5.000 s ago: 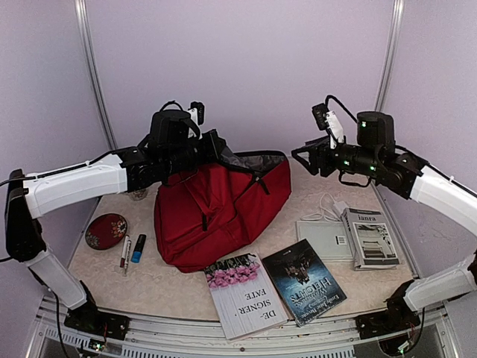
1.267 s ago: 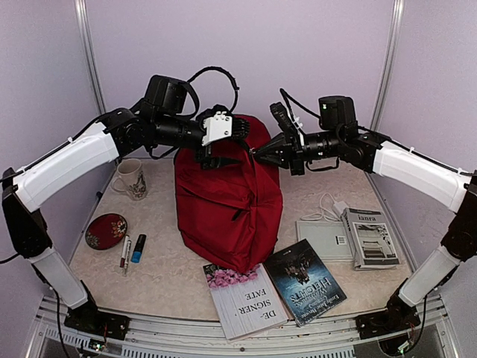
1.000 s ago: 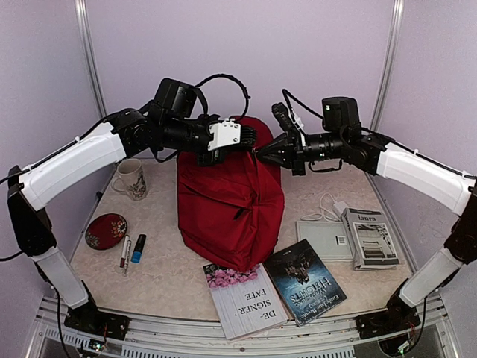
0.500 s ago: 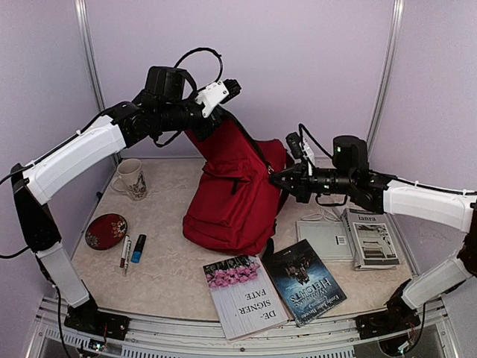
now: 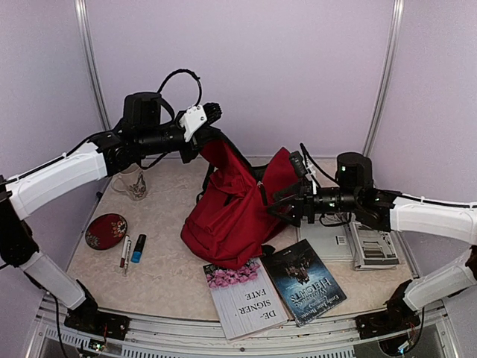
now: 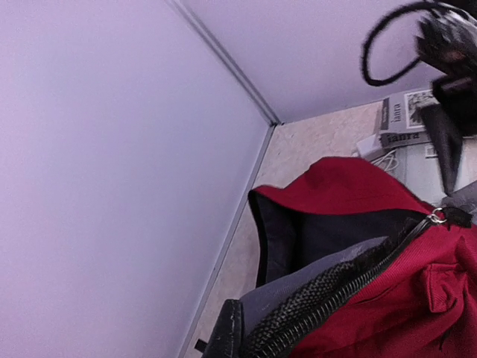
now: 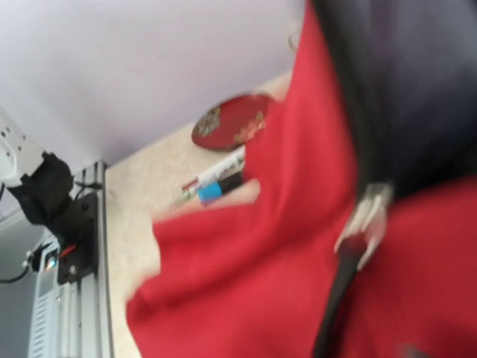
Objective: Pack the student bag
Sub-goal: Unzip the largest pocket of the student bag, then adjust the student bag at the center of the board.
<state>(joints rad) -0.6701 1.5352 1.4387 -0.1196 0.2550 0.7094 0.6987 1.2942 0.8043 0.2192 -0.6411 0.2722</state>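
While the left gripper (image 5: 211, 115) stays clamped on the top rim of the large dark-red fabric backpack (image 5: 227, 220), it sits a little higher than before — the backpack sags mid-table, mouth gaping toward the right gripper (image 5: 274, 205), jaws unreadable — its lower edge touching the white pink-flowered book (image 5: 242, 294), bare tabletop (image 5: 164, 257) leftward.

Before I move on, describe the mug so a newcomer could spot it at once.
From the red backpack in the middle, look left toward the back wall. The mug stands there under the left arm: upright and white, while the red dish and pen nearby lie flat.
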